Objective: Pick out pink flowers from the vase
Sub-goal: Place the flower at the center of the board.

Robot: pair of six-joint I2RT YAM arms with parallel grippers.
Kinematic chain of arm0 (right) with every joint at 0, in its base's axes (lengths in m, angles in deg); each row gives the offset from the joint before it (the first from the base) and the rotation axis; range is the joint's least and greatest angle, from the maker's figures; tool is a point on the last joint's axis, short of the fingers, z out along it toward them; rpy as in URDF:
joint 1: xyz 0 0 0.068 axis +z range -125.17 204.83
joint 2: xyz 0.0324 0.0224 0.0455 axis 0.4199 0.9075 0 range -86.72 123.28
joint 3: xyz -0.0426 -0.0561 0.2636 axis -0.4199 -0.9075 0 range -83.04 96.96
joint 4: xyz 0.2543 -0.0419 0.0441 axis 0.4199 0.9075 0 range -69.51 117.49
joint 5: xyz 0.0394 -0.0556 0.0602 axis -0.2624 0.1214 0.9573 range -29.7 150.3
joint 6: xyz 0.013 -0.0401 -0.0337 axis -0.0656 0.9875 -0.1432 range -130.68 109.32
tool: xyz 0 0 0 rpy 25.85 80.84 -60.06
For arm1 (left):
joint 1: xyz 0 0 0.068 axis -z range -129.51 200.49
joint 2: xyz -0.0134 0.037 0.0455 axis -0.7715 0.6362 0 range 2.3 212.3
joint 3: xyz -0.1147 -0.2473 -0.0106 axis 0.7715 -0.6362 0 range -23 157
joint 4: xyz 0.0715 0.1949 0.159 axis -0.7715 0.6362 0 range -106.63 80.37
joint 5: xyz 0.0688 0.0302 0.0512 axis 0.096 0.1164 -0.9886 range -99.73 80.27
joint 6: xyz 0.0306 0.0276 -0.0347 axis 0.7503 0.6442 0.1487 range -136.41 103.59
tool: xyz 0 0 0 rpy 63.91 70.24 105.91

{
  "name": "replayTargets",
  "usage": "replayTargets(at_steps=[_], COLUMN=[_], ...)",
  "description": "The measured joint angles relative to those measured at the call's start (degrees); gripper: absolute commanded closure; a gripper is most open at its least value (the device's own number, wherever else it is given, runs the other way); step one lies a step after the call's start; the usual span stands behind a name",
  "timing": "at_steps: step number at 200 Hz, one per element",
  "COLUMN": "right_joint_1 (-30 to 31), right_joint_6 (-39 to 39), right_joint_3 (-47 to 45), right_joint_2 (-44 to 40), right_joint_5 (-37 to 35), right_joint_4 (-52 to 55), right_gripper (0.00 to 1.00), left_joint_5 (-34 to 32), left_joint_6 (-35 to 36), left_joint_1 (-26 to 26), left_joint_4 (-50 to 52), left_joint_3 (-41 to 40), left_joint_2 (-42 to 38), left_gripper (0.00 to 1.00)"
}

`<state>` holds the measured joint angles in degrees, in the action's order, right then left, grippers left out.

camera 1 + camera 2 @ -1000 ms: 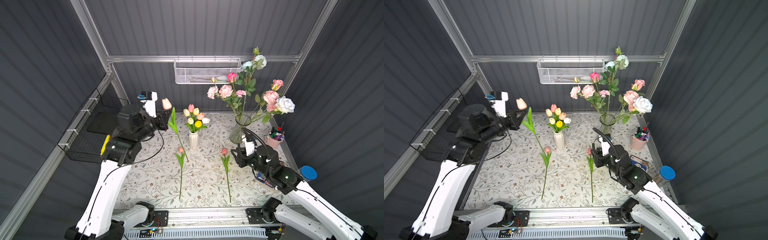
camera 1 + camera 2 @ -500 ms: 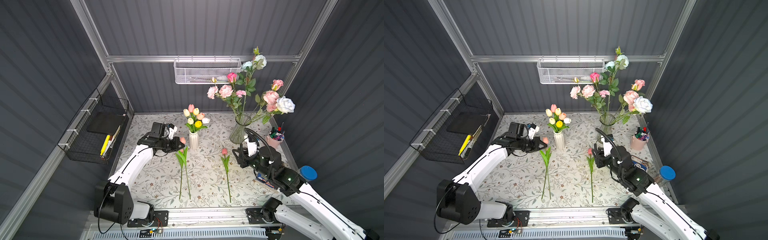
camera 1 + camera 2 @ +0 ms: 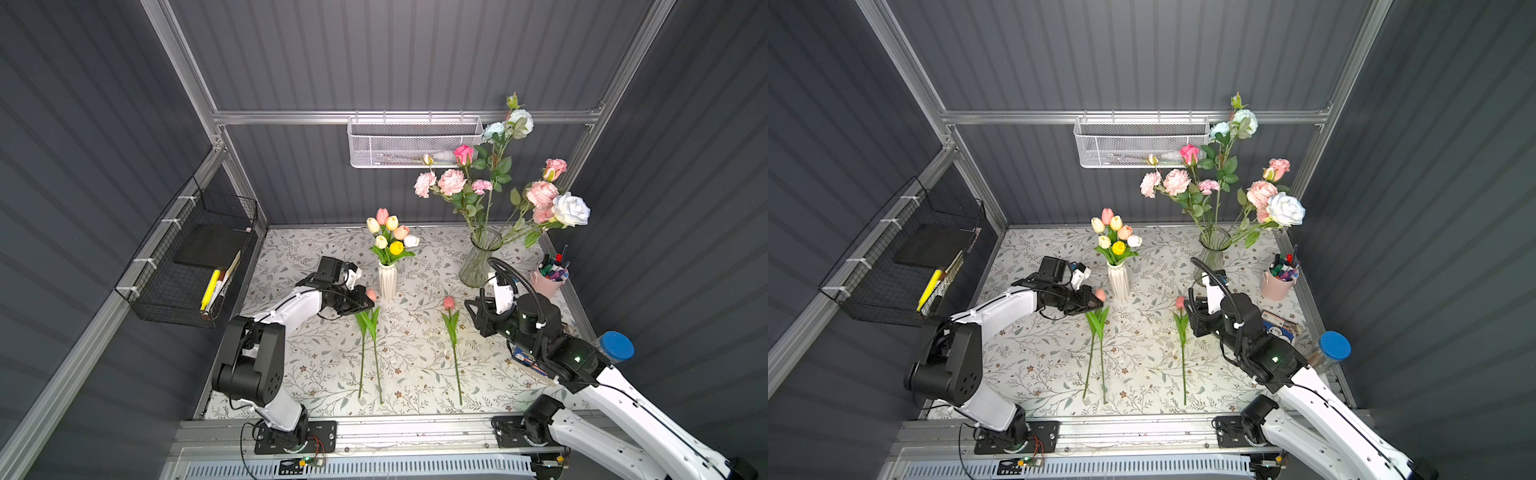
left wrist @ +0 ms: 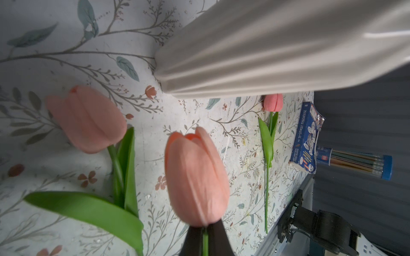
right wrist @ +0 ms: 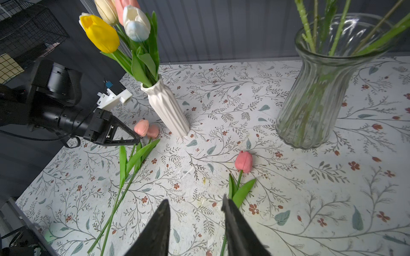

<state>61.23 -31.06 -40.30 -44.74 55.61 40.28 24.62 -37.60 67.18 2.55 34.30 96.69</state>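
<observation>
- left gripper (image 4: 205,241) clenched on held tulip (image 4: 195,177), stem pinched right under the pink bloom, low over the mat (image 3: 316,365), just left of the white vase (image 3: 387,280); second tulip (image 4: 86,119), also pink, lies beside it
- risk: we let go before the stem is flat and it rolls across the second tulip, or we swing right and clip the white vase, which looks narrow and tippy
- third tulip (image 3: 449,302), pink, lies alone mid-mat, right of the white vase
- right gripper (image 5: 195,201) released and empty, hanging over the third tulip's leaves; if we drop here we pin or drag it
- later pulls: glass vase (image 3: 476,266) stems look tangled, so yanking a pink one could haul out the white rose (image 3: 571,209) or tip the vase
- black basket (image 3: 183,266), left wall: yellow marker (image 3: 211,284), dark pad (image 3: 210,247)
- white vase: yellow, cream and white tulips (image 3: 396,248), plus two pink tulips (image 3: 382,216) not yet pulled
- mesh basket (image 3: 415,145), far rail: we can't tell the contents
- glass vase: pink carnations (image 3: 451,181), pink roses (image 3: 540,194), white rose, pale blue roses (image 3: 496,129)
- pink cup (image 3: 546,282), far right: pens (image 3: 552,266)
</observation>
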Motion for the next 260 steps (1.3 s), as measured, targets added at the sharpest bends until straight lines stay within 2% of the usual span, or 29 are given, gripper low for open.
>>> replayTargets(at_steps=[65, 90, 107, 154, 182, 205, 241, 260], right_joint_1=[0.0, 0.0, 0.0, 0.0, 0.0, 0.0, 0.0, 0.0], right_joint_6=[0.0, 0.0, 0.0, 0.0, 0.0, 0.0, 0.3, 0.5], right_joint_3=[0.0, 0.0, 0.0, 0.0, 0.0, 0.0, 0.0, 0.0], right_joint_2=[-0.5, -0.5, -0.5, 0.1, 0.5, 0.9, 2.4, 2.6], right_joint_5=[0.0, 0.0, 0.0, 0.0, 0.0, 0.3, 0.9, 0.9], right_joint_4=[0.0, 0.0, 0.0, 0.0, 0.0, -0.7, -1.4, -1.5], right_gripper=[0.58, 0.58, 0.58, 0.58, 0.60, 0.60, 0.60, 0.60], left_joint_5=[-0.2, -0.2, -0.3, -0.3, -1.7, -4.1, -11.8, -16.7], left_joint_6=[0.0, 0.1, 0.0, 0.9, 2.2, 3.4, 3.0, 2.0], left_joint_1=[2.5, 2.8, 2.9, 2.9, 2.9, 2.9, 3.3, 5.1], left_joint_4=[-3.5, -4.6, -4.7, -4.2, -2.2, -1.7, -5.5, -9.8], left_joint_3=[3.8, 4.6, 4.6, 4.6, 4.6, 3.6, -2.8, -7.3], left_joint_2=[9.8, 11.1, 11.3, 10.8, 6.5, 0.2, -12.1, -17.0], left_gripper=[1.00, 0.76, 0.67, 0.60, 0.55, 0.43, 0.25, 0.21])
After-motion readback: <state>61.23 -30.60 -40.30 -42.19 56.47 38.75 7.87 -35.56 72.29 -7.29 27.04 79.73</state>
